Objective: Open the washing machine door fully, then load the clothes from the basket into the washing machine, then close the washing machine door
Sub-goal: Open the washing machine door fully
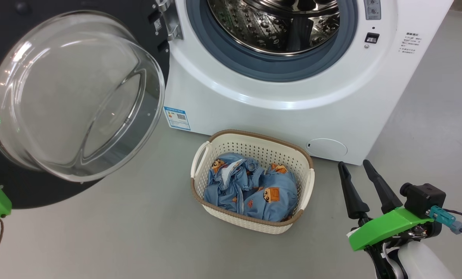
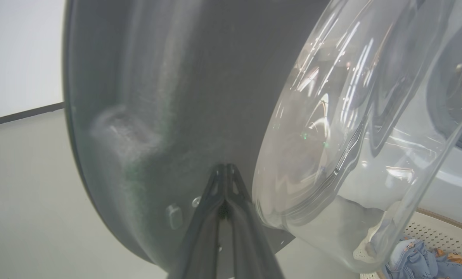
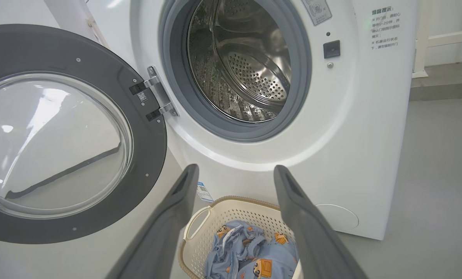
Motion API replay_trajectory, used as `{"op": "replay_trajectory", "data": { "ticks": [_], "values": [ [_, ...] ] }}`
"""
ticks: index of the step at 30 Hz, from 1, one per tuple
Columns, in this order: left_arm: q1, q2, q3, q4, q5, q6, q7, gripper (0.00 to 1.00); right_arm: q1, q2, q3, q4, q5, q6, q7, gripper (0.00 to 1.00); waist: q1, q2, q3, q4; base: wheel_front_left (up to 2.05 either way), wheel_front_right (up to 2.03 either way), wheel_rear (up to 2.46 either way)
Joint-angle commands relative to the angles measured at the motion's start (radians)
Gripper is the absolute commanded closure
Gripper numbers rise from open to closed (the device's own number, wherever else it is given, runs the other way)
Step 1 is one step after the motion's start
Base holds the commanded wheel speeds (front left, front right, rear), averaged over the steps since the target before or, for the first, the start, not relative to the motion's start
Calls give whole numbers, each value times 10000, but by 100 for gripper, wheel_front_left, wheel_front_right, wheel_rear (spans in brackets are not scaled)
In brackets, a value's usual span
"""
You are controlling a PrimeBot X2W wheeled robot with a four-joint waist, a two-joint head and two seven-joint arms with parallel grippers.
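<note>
- The left gripper (image 2: 225, 167) was clenched, its two dark fingers pressed tip to tip with nothing between them. The tips lay at the dark inner face of the washing machine door (image 2: 145, 116), just beside its glass window (image 2: 351, 135); whether they touched the panel could not be told.
- The right gripper (image 1: 354, 164) stood spread wide and empty above the floor (image 1: 428, 128), just to the right of the basket (image 1: 254, 135), with its fingers pointing toward the washing machine (image 1: 277, 116).
- The door hung swung out on its hinge (image 1: 170, 19) to the robot's left, its bulging window facing the room, and it left the steel drum (image 1: 277, 23) and the grey-blue seal (image 1: 269, 69) unobstructed.
- The basket sat on the floor near the machine's front, below the drum opening. The clothes (image 1: 250, 188) lay bunched inside it, below the brown rim.
- The clothes looked soft, light and limp — likely to drape and trail once lifted. A deep pinch on a raised fold near the middle of the mound seemed the best hold, since a shallow one could slip off.
- The basket looked light enough to shift or rise with a snagged garment.
- The door looked stiff and glossy, so probably slippery. A push on the black ring far from the hinge seemed safer than one on the glass.
</note>
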Motion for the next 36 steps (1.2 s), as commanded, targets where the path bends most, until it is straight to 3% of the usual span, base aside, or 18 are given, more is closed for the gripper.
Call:
{"op": "replay_trajectory", "data": {
  "ticks": [1,14,20,27,28,29,30,36],
  "values": [
    [-436,640,282,-72,2,25,-212,100,-193,20,244,-191,34,46,-124,0,0,0,-39,28,0,0,0],
    [238,410,293,-304,-334,-392,-724,100,-72,-16,356,-208,77,46,-124,0,0,0,-208,-6,0,0,0],
    [849,138,321,-1045,-561,-528,-1006,100,-35,-104,392,-252,102,46,-124,0,0,0,-243,-12,0,0,0],
    [1697,-339,358,-2335,-822,-398,-1203,100,-70,-237,396,-352,94,46,-124,0,0,0,-201,-71,0,0,0],
    [1829,-378,353,-2539,-838,-376,-1226,71,-81,-256,413,-362,92,46,-124,0,0,0,-204,-105,0,0,0],
    [1963,-436,352,-2756,-865,-357,-1252,49,-89,-278,427,-370,88,46,-124,0,0,0,-211,-141,0,0,0],
    [2105,-499,351,-2978,-890,-327,-1279,0,-93,-302,438,-375,83,46,-124,0,0,0,-223,-178,0,0,0],
    [3024,-848,519,-4546,-1124,-82,-1470,0,-113,-424,561,-385,95,46,-124,0,0,0,-343,-615,0,0,0]
  ]
}}
